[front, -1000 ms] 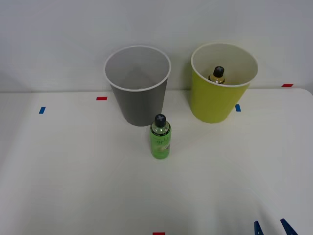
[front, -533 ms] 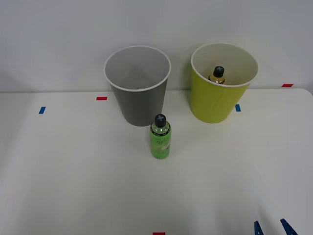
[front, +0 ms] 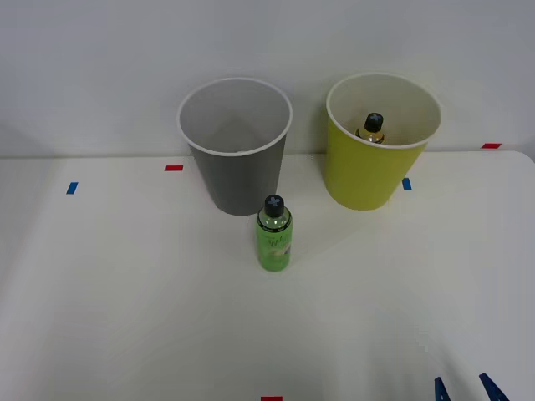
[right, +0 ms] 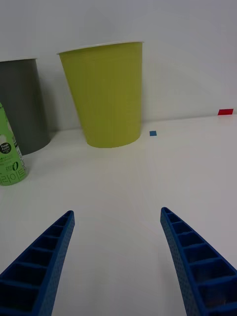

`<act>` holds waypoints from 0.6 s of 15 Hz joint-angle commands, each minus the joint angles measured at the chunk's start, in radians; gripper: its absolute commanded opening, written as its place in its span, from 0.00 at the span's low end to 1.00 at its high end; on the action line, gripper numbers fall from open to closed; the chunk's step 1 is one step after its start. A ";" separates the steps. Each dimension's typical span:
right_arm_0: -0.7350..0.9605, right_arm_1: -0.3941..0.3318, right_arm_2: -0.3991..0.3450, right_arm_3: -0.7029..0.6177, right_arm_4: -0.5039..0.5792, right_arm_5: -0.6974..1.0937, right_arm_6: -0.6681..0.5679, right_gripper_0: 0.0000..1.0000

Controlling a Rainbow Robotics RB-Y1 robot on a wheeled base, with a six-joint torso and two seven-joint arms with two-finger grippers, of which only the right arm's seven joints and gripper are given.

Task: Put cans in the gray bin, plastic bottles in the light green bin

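Observation:
A small green bottle (front: pixel 274 235) (right: pixel 10 150) with a black cap stands upright on the white table, just in front of the gray bin (front: pixel 235 146) (right: pixel 22 108). The light green bin (front: pixel 378 146) (right: pixel 106 94) stands to its right and holds a black-capped bottle with a gold neck (front: pixel 372 128). My right gripper (front: pixel 465 389) (right: pixel 117 217) is open at the table's front right, well away from the green bottle, with nothing between its blue ribbed fingers. The cans are out of view.
Small red and blue tape marks (front: pixel 174 168) (front: pixel 406 184) dot the table along its back edge, and one red mark (front: pixel 271 398) lies at the front. A white wall rises behind the bins.

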 commanded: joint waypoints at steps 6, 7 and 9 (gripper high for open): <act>0.000 0.000 0.000 0.000 0.000 0.000 0.000 0.59; 0.000 0.000 0.000 0.000 0.000 0.000 0.000 0.59; 0.000 0.000 0.000 0.000 0.000 0.000 0.000 0.58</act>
